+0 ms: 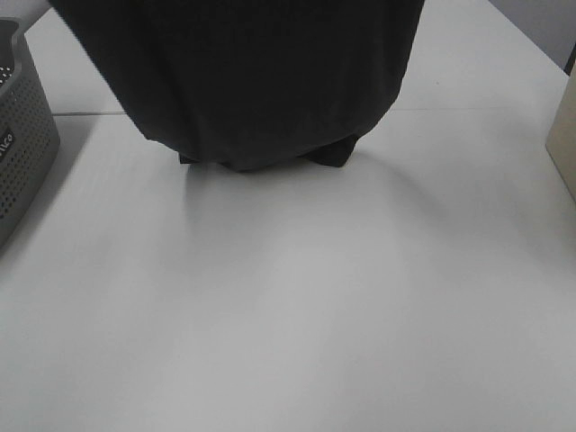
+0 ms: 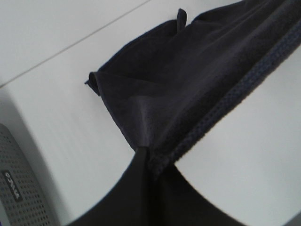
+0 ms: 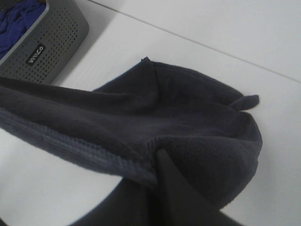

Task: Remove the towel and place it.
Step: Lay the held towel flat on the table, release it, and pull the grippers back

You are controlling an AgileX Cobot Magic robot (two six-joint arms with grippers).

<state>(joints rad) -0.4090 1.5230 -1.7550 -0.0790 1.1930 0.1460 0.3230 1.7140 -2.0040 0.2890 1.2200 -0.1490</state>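
The dark navy towel [image 1: 261, 72] hangs from above the frame in the exterior view. Its lower fold and two corners rest on the white table [image 1: 288, 306] at the back middle. Both grippers are hidden there, above the frame or behind the cloth. In the left wrist view my left gripper [image 2: 146, 157] is shut on a hemmed edge of the towel [image 2: 188, 80], which stretches away down to the table. In the right wrist view my right gripper [image 3: 158, 160] is shut on the opposite hemmed edge of the towel [image 3: 178, 122].
A grey perforated basket [image 1: 22, 135] stands at the table's left edge. It also shows in the left wrist view [image 2: 19, 188] and the right wrist view [image 3: 47, 42], with blue cloth [image 3: 16, 16] inside. A beige object [image 1: 562, 135] stands at the right edge.
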